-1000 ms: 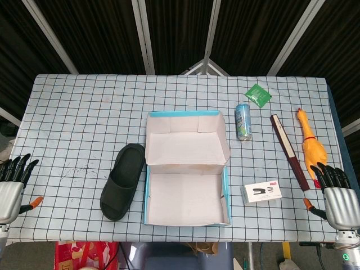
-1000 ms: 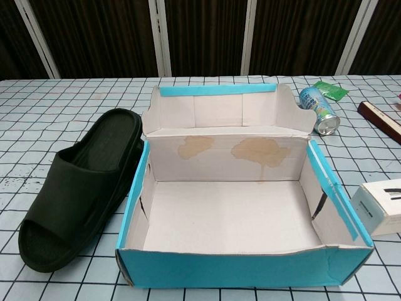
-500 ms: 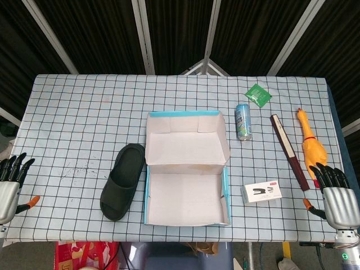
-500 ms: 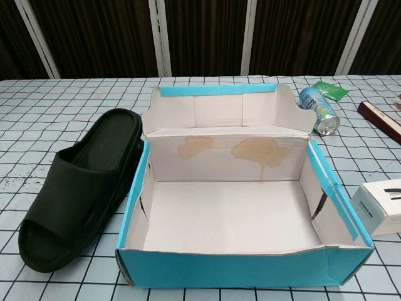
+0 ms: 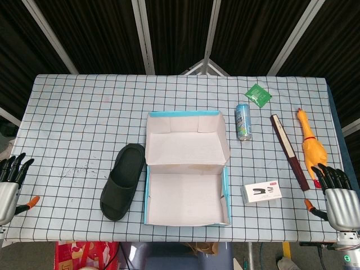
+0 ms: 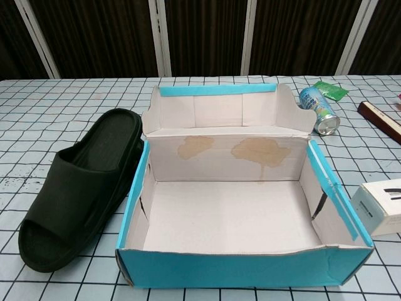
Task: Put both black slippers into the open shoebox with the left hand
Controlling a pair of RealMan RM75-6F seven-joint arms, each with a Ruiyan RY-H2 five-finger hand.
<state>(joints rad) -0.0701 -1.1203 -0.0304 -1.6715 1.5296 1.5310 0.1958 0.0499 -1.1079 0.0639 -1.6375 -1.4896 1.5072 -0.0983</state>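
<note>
A black slipper lies on the checked worktop, sole down and toe opening toward the near edge, its far right side touching or all but touching the left wall of the open shoebox; the box is empty inside, with its lid folded back on the far side. Only this one slipper shows in either view, so where the second one is cannot be told. The left hand sits at the near left corner, well apart from the slipper, fingers straight, spread and holding nothing; the right hand mirrors it at the near right corner, fingers likewise apart and empty. Nothing has been grasped yet, so the whole task looks to lie ahead. The likely trouble is the tight fit between slipper and box: fingers reaching in from the left could push the slipper against the light cardboard wall and slide or tip the box, perhaps toward the small white box near its right side. A grip on the soft strap alone might let the slipper swing and catch the blue rim on the way over, knocking the wall inward instead of dropping cleanly inside
</note>
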